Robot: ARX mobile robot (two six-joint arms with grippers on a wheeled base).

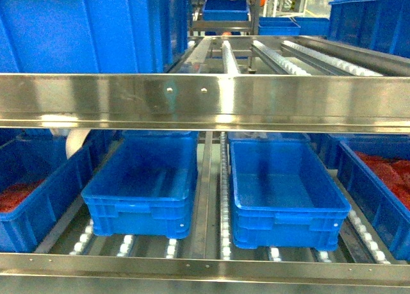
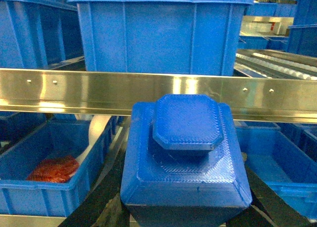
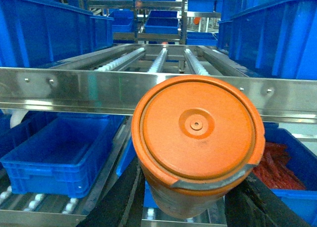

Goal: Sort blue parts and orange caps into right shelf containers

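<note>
In the left wrist view a blue part (image 2: 185,158), a blocky piece with an octagonal top, fills the space between the dark fingers (image 2: 99,202) of my left gripper (image 2: 184,204), which is shut on it. In the right wrist view my right gripper (image 3: 190,200) is shut on a round orange cap (image 3: 198,133). Both are held in front of the shelf's steel rail (image 1: 205,102). Two empty blue containers (image 1: 144,207) (image 1: 285,220) sit side by side on the lower roller shelf. Neither gripper shows in the head view.
A blue crate (image 1: 25,223) at the lower left and another (image 1: 378,204) at the lower right hold red pieces. A white object (image 1: 77,140) stands in the left crate. More large blue crates (image 1: 83,28) sit on the upper roller shelf.
</note>
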